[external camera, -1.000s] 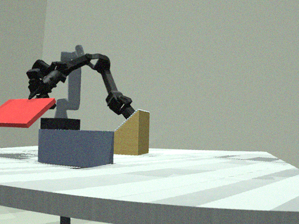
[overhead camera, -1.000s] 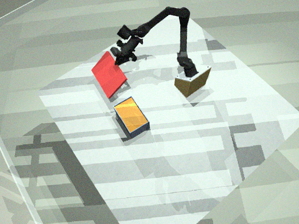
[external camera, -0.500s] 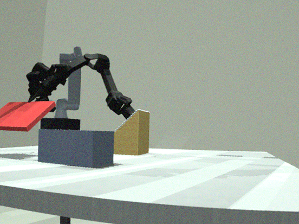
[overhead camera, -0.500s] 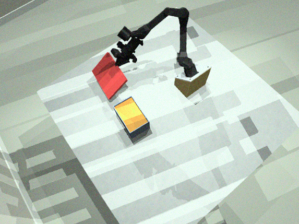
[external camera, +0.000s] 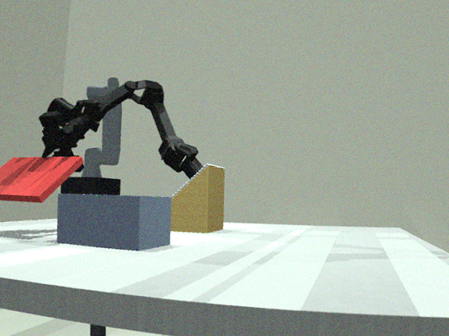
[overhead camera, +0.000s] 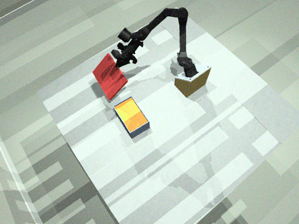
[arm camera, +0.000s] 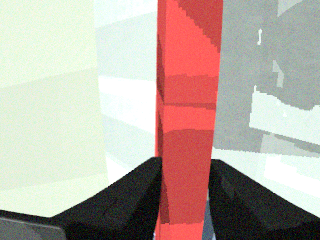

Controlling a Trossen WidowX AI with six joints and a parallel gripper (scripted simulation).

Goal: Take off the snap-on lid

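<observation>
The red lid (overhead camera: 109,79) (external camera: 26,177) (arm camera: 189,90) is in the air, tilted, its broad smooth face up, beside the box and above the table (overhead camera: 158,148) (external camera: 271,270). My gripper (overhead camera: 117,65) (arm camera: 184,168) is shut on the lid at one edge, with a finger on each side of it in the wrist view. In the exterior view the fingertips are partly hidden behind the lid. The storage box (overhead camera: 140,130) (external camera: 96,220) stands upright on the table, blue outside and orange inside, with its top open. The lid's underside is hidden.
The arm's wedge-shaped wooden base (overhead camera: 195,83) (external camera: 195,203) stands to the right of the box in the top and exterior views. The table's edge (external camera: 192,314) runs along the near side in the exterior view. A black block (external camera: 91,186) shows behind the box there.
</observation>
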